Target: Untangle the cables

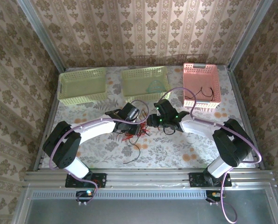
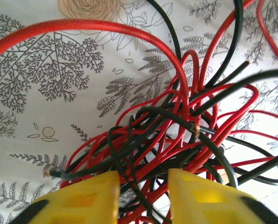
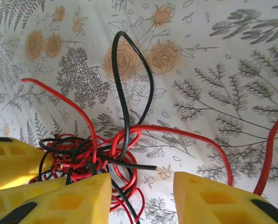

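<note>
I have the cables [image 2: 167,135] bunched in a tight red and black knot near the middle of the bench [image 1: 190,149], a little left of centre, with both arms reaching in over it. A few loose strands trail off the knot toward the near edge.

The left tool [image 2: 142,173] sits right at the knot. Its two yellow fingers [image 2: 90,198] stand apart, and several red and black strands run up through the gap. I see nothing pinched between them. One long red strand arcs away to the left across the floral cloth.

The right tool [image 3: 141,177] hovers just right of the same knot with its fingers partly open. A black loop stands up on the far side of the gap, and a cut black end pokes into it. A red strand curves off to the right along the cloth. None of these is gripped.

At the far edge stand three baskets: two pale green baskets [image 1: 83,84] on the left and in the middle, and a pink basket [image 1: 202,66] on the right with a thin black strand lying in it.
</note>
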Controlling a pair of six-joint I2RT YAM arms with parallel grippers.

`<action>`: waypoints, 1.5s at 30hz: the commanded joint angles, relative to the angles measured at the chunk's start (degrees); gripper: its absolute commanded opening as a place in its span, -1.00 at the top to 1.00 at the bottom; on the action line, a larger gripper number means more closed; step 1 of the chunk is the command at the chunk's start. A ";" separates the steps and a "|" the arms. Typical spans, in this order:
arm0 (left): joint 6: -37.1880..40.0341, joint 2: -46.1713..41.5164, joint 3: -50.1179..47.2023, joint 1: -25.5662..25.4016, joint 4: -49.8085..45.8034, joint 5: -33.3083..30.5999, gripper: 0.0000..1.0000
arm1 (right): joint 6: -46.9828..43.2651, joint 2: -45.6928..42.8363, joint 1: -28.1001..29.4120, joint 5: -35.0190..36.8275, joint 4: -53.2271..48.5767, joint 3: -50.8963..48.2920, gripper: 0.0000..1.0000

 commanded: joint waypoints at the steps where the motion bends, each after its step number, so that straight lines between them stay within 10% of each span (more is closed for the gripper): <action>1: 0.41 -1.20 -1.69 -0.40 -0.11 -0.85 0.48 | 0.42 2.05 0.20 -3.88 2.39 1.80 0.25; 7: 0.26 -4.66 -2.03 -0.45 -1.48 -0.59 0.97 | 0.58 -2.53 0.20 -1.35 2.51 -0.22 0.35; 18: 0.84 -14.41 0.21 -0.39 -4.37 0.64 1.00 | 1.01 -6.23 2.78 -4.18 5.55 -1.13 -0.04; 24: 0.98 -18.39 0.11 -0.45 -4.75 -0.55 1.00 | 1.84 -3.12 3.46 -6.60 6.85 -0.91 1.00; 45: -2.92 -27.48 -6.24 8.31 -2.33 3.36 1.00 | 3.36 -23.93 -14.91 6.32 -2.53 -14.72 1.00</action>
